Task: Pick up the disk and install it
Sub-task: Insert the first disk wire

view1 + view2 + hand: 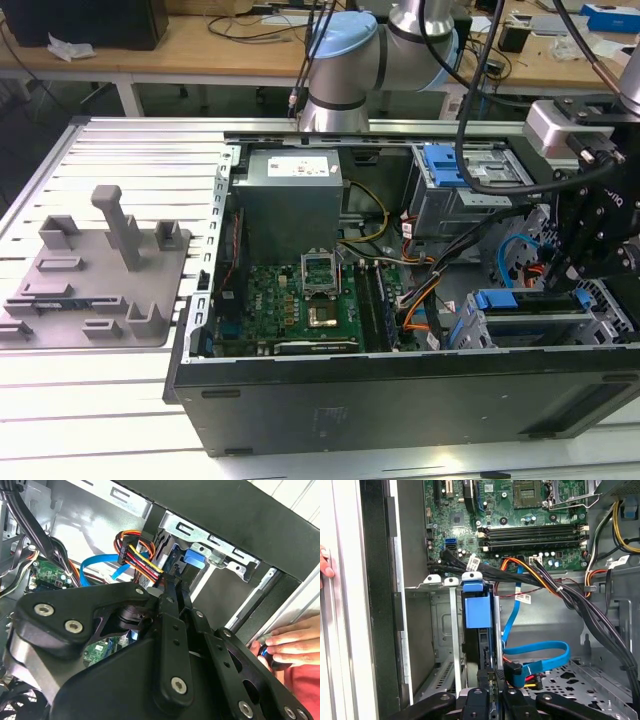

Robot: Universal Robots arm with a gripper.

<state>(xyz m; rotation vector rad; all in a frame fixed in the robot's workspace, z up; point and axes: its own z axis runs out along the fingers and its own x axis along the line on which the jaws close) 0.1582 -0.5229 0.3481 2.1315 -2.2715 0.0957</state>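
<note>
I hold the end effector (491, 692) closed on the disk (479, 611), edge-on, so it slides down between the drive cage (451, 645) rails.

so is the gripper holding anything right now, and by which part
The gripper appears shut on the disk, gripping its narrow upper edge. The disk stands on edge in the drive cage of the computer case.

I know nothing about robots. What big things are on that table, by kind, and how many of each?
Robot arm: 1
Open computer case: 1
Green circuit board: 1
Grey metal box: 1
Grey fixture plate: 1
Total: 5
</note>
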